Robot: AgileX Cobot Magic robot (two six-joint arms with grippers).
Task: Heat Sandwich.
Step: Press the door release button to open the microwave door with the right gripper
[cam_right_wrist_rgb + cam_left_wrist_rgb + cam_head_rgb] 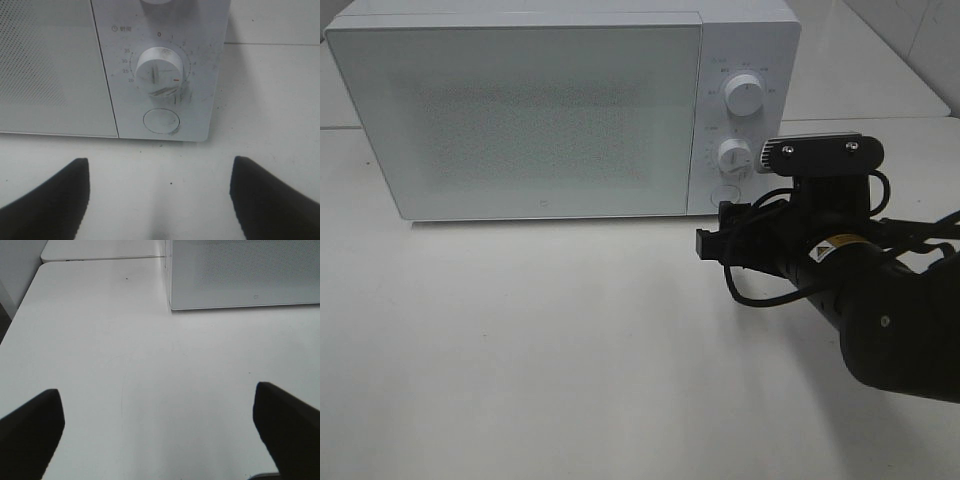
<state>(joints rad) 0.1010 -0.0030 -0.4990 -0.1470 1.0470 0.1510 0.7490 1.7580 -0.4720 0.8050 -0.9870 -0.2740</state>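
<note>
Right claw spread, empty, faces the timer dial; left claw spread over the bench. Sandwich unseen — microwave shut. Dipping low could hit the button — popping it open

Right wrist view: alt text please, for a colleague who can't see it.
The open right tool hangs empty over the white table, facing the timer dial and round button of the microwave. The closed door is beside the dial.

Microwave on table; right gripper before its 2 knobs (stacked, at right).
</note>
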